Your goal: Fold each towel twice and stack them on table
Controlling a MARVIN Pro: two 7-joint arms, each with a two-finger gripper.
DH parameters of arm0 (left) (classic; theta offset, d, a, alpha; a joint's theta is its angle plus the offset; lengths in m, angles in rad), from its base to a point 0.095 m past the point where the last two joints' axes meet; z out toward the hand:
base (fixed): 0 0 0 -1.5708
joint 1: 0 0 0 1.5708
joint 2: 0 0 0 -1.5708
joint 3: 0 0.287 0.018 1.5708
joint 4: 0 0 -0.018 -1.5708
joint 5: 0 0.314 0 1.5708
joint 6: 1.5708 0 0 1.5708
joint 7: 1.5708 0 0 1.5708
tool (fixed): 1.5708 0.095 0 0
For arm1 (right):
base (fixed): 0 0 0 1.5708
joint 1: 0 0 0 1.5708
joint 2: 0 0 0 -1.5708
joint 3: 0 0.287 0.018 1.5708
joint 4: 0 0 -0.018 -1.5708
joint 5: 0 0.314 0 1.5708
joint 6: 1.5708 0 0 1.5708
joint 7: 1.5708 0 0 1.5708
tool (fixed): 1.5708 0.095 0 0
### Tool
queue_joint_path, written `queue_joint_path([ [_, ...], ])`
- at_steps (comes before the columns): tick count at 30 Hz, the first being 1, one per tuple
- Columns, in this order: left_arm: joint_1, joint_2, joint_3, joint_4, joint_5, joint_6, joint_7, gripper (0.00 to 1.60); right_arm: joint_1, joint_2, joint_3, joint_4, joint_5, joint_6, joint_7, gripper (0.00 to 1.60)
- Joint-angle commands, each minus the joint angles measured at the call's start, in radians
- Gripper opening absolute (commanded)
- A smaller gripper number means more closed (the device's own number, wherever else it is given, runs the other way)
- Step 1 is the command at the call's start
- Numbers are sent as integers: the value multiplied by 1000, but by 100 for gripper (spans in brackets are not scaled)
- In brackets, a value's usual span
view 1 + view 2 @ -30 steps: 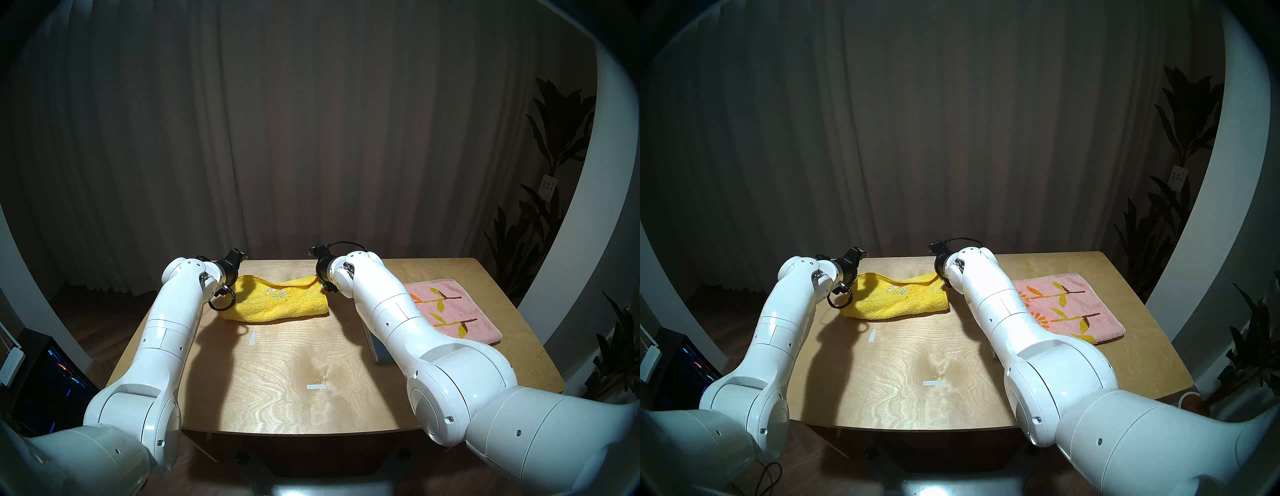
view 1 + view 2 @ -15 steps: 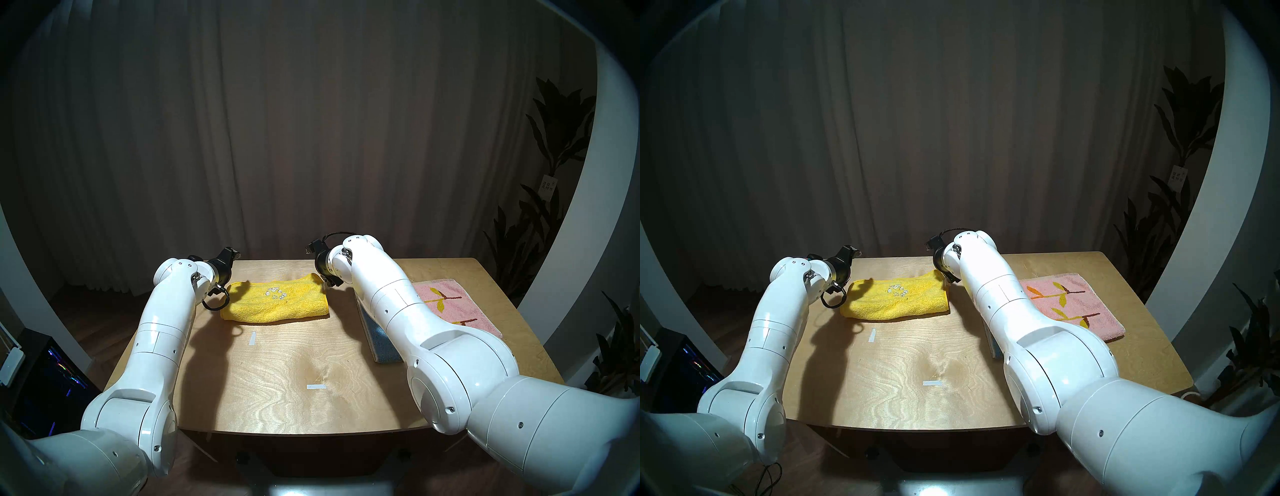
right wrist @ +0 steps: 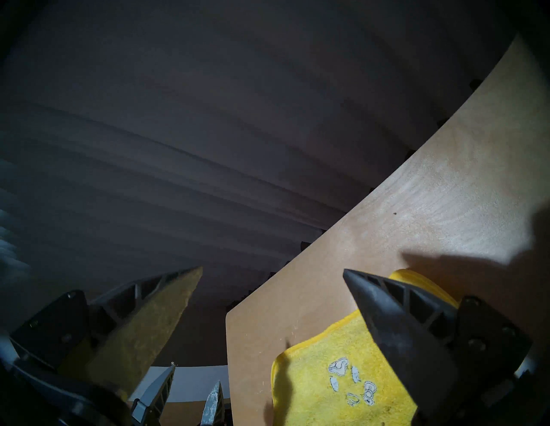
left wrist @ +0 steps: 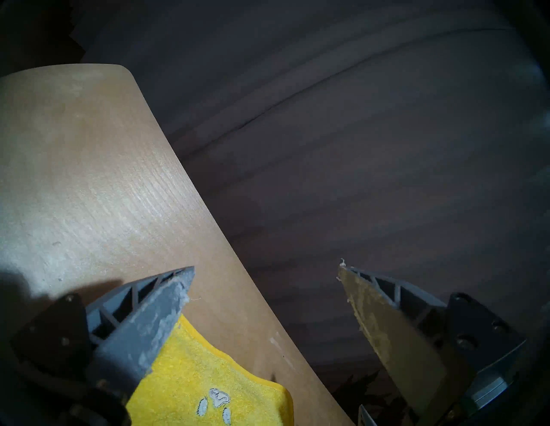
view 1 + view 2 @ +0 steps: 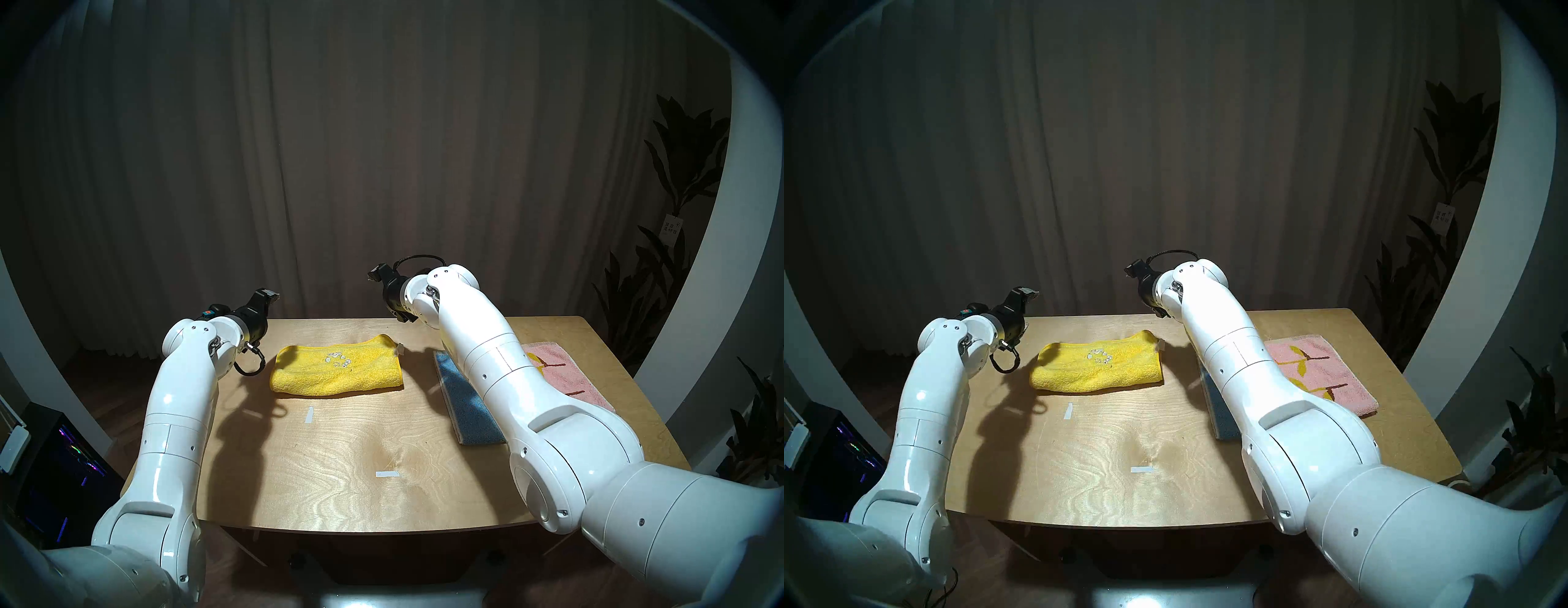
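At the far left, the left gripper [image 4: 266,272] is hanging in the air above the table's [image 5: 339,488] left rear part, its two ribbed fingers standing wide apart with nothing between them; in its wrist view one finger [image 4: 154,315] is overlapping the yellow towel's edge while the other is showing against the dark curtain [image 5: 382,148] beyond the table edge. Next along, the yellow towel [image 5: 337,371] is lying folded into a long flat bundle on the rear middle of the plywood, a small pale embroidered motif [image 5: 338,360] facing up and a little white tag sticking out at its right end. In front of it, two short white tape marks [image 5: 309,415] are sitting on the bare wood. To the right of the towel, the right gripper [image 3: 272,270] is hovering clear of the cloth above the rear edge, its fingers also spread wide and empty. Further right, the pink towel [image 5: 1323,369] with its orange-yellow flowers is lying flat near the right side of the table, well apart from the yellow one, a blue towel [image 5: 469,403] showing along the left edge and the right arm [image 5: 509,382] crossing over much of it. At the far right, dark leafy plants [image 5: 679,170] are standing in the corner.
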Motion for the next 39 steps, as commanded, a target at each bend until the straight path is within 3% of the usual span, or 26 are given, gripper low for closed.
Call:
queue_joint_path([
  [1, 78, 19, -22, -74, -10, 12, -26, 160, -52, 50, 1, -73, -4, 16, 39, 160],
  [23, 295, 16, -76, -262, -68, 73, -51, 160, -202, 157, 37, -226, 4, 70, 128, 160],
  [39, 464, 8, -134, -451, -112, 111, -58, 160, -309, 219, 42, -383, 15, 109, 226, 160],
])
